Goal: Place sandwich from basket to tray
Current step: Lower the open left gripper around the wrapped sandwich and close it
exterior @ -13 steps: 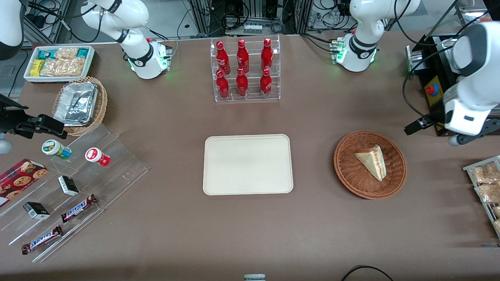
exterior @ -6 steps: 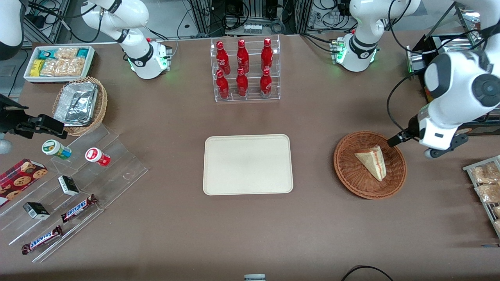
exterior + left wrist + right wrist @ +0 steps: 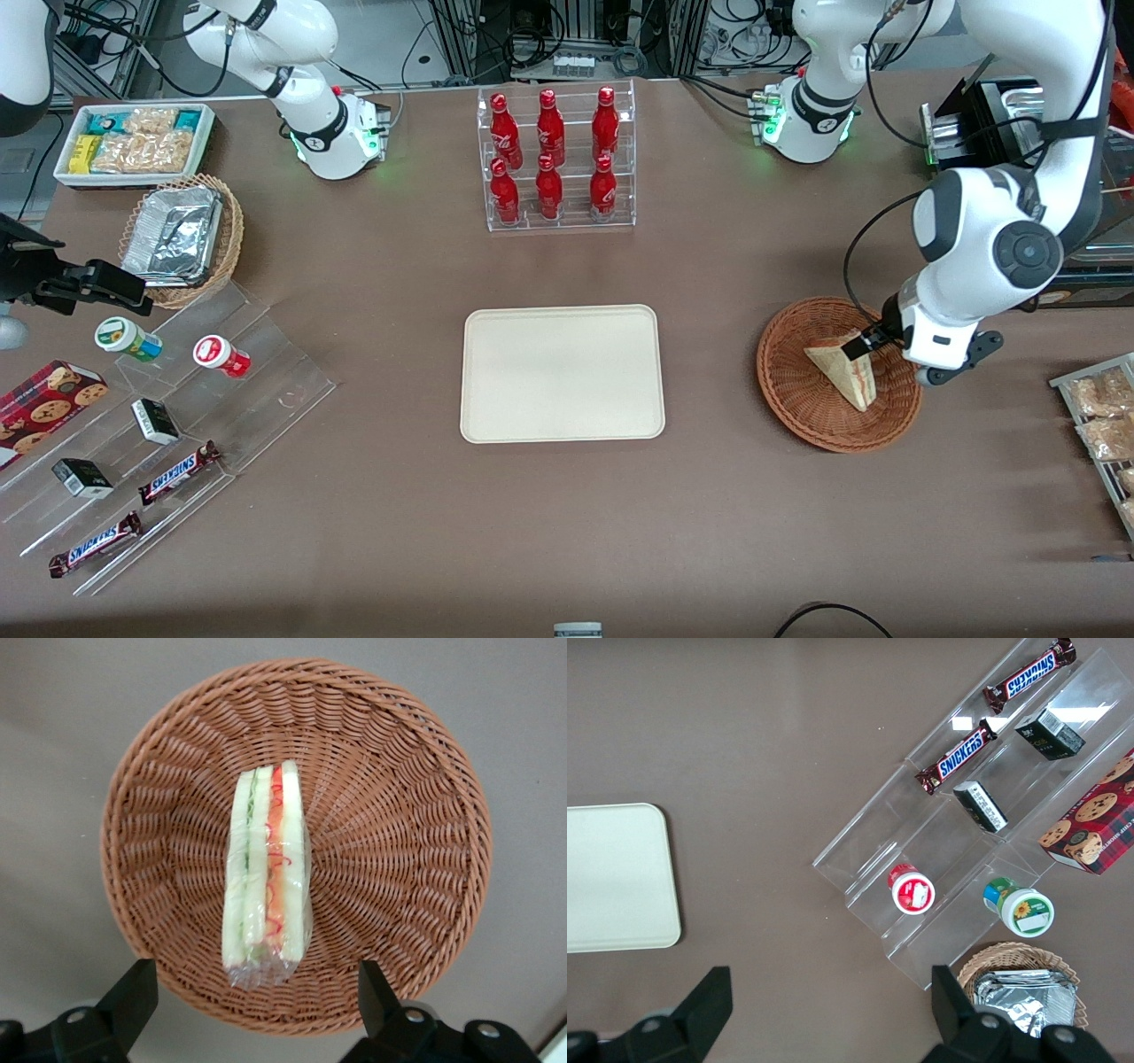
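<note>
Above the basket point(image 3: 839, 374), the gripper point(image 3: 252, 1001) hangs with fingers point(image 3: 133, 992) spread wide, clear of the sandwich point(image 3: 266, 875), which lies in the basket. Alongside, well apart, the tray point(image 3: 562, 373) sits bare.

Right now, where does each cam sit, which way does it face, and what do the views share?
Front: high, facing both arms over the table; shows the left arm with its gripper above the basket.
Left wrist: looks straight down on the sandwich lying in the basket; own open fingers show.
Right wrist: looks down on the tray and a snack rack; the parked arm's fingers show.
Shared: front and left wrist share sandwich and basket; front and right wrist share tray and rack.
</note>
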You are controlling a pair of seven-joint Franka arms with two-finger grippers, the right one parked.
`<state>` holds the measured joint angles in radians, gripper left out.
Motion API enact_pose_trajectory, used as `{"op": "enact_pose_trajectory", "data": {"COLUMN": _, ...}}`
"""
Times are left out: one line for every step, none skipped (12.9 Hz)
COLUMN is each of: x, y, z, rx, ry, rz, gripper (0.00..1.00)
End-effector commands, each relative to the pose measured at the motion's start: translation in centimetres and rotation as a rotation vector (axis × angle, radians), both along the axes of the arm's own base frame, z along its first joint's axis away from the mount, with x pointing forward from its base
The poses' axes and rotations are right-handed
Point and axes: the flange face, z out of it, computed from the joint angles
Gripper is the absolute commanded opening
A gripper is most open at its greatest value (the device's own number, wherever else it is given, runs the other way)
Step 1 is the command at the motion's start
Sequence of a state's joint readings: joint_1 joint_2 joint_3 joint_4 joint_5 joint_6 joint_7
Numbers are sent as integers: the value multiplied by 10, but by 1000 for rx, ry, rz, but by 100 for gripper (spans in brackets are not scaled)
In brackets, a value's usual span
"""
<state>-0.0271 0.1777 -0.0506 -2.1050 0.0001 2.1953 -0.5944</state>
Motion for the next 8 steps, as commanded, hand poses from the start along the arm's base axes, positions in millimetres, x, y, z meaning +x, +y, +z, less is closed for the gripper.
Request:
{"op": "enact_pose_trajectory", "data": {"x": 6, "y": -3, "z": -24, "rx": 10, "ry": -9, "rz": 10, "gripper": 100}}
{"op": "enact_pose_trajectory", "data": {"x": 4, "y": -2, "z": -33, "rx": 10, "ry": -7, "rz": 11, "gripper": 100}}
{"op": "enact_pose_trajectory", "data": {"x": 3, "y": -2, "z": -42, "rx": 8, "ry": -19, "rz": 11, "gripper": 100}}
{"op": "enact_pose_trajectory", "data": {"x": 2, "y": -1, "z": -54, "rx": 7, "ry": -22, "rz": 13, "gripper": 100}}
{"op": "enact_pose_trajectory", "data": {"x": 2, "y": -1, "z": -63, "rx": 6, "ry": -25, "rz": 13, "gripper": 98}}
{"op": "enact_pose_trajectory", "data": {"x": -3, "y": -1, "z": -72, "rx": 6, "ry": -22, "rz": 14, "gripper": 89}}
{"op": "enact_pose_trajectory", "data": {"x": -5, "y": -1, "z": -78, "rx": 7, "ry": -14, "rz": 25, "gripper": 66}}
{"op": "enact_pose_trajectory", "data": {"x": -5, "y": 0, "z": -81, "rx": 8, "ry": -10, "rz": 29, "gripper": 34}}
